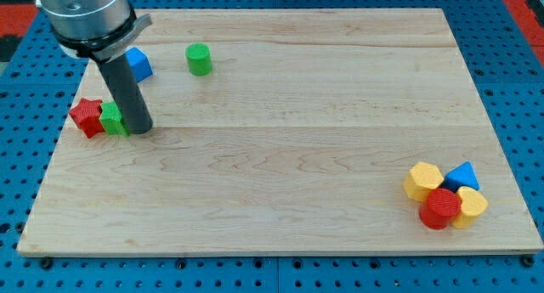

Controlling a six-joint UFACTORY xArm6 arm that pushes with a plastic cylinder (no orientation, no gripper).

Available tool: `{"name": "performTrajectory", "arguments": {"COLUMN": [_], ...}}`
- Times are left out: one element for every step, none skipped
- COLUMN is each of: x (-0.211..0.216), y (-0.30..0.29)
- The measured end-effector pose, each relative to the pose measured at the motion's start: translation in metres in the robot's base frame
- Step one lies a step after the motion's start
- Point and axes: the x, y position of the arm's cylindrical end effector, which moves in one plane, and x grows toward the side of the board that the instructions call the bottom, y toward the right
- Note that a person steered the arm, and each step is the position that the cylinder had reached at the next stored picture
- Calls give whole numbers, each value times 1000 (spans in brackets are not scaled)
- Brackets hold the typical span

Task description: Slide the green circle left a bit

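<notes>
Red cylinder foremost; green block perhaps star-shaped

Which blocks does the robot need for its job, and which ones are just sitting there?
For the job:
- green circle block
- my tip, at the view's left, below the green circle and touching none of it

Just lying about:
- red star block
- green star block
- blue block
- at the view's right: two yellow blocks, red round block, blue triangle block
</notes>
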Motion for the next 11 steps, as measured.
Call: {"name": "performTrajectory", "arguments": {"x": [-33,-74,-111,-119,-109,-101,-125,-168,-181,-160,-128], "y": [54,118,132,76,11,2,65,90,38,-20,-52]}}
